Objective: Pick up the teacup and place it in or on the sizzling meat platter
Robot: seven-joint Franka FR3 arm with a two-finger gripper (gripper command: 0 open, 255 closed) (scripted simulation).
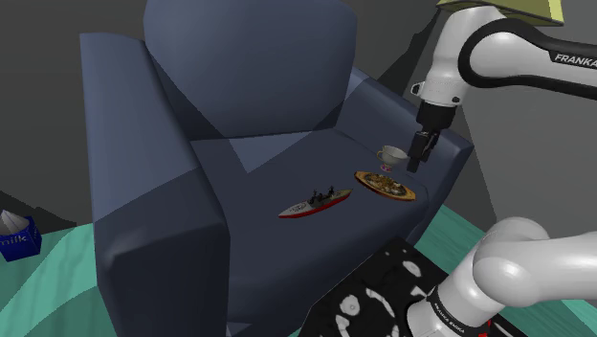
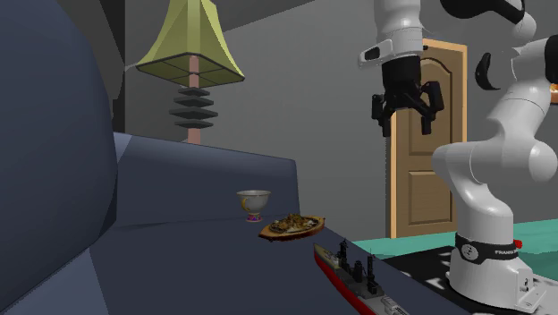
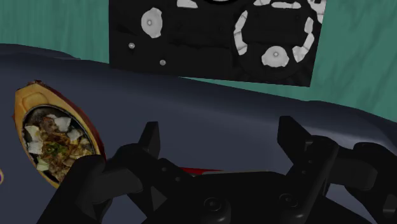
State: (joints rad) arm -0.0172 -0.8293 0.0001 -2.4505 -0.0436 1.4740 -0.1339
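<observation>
A pale teacup (image 1: 387,155) (image 2: 253,203) stands upright on the dark blue armchair seat (image 1: 277,172), just beside the sizzling meat platter (image 1: 386,184) (image 2: 292,225), an oval wooden board heaped with food. My black gripper (image 2: 409,121) (image 1: 418,163) hangs open well above the seat, off to the second exterior view's right of both. In the wrist view the fingers of the gripper (image 3: 220,130) stand wide apart with nothing between them. There the platter (image 3: 54,140) lies beyond one finger, flat on the seat.
A red and grey toy warship (image 1: 314,202) (image 2: 353,268) lies on the seat near the platter. The armrests and tall back enclose the seat. A lamp (image 2: 190,45), a wooden door (image 2: 429,161) and a milk carton (image 1: 14,235) stand around. The black stand top (image 3: 216,38) lies below.
</observation>
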